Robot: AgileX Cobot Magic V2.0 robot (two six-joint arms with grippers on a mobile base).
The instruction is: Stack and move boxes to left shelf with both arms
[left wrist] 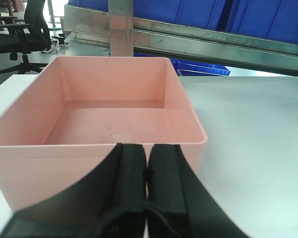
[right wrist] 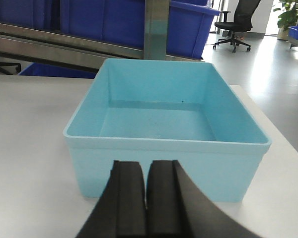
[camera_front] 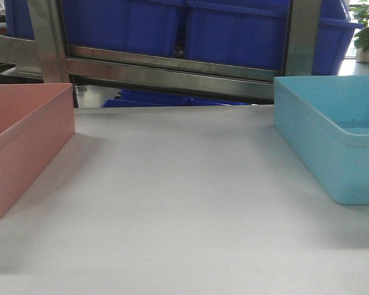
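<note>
The salmon pink box (camera_front: pixel 24 141) was set at the left edge of the white tabletop (camera_front: pixel 178 203) and the light blue box (camera_front: pixel 320 147) at the right edge. They were well apart, with a broad bare stretch of tabletop between them. Both boxes were seen upright, open-topped and holding nothing.

In the left wrist view the left gripper (left wrist: pixel 146 151) was held just in front of the near wall of the pink box (left wrist: pixel 54 168), below its rim. Its black fingers (left wrist: pixel 131 163) were brought together with only a thin slit between them, and nothing was clasped. In the right wrist view the right gripper (right wrist: pixel 146 166) was placed likewise before the near wall of the blue box (right wrist: pixel 213 168). Its fingers (right wrist: pixel 129 183) were pressed together on nothing.

Behind the far edge of the tabletop a steel rack (camera_front: pixel 172 77) was seen, with an upright post (camera_front: pixel 49 43) behind the pink box. Its upper level was filled by dark blue ribbed bins (camera_front: pixel 234 31), and another dark blue bin (camera_front: pixel 166 98) was glimpsed under the front bar. Beyond the left side of the tabletop a black office chair (left wrist: pixel 25 34) was seen. A second chair (right wrist: pixel 236 25) and a potted plant (camera_front: pixel 366 24) were seen on the floor beyond the right side.
</note>
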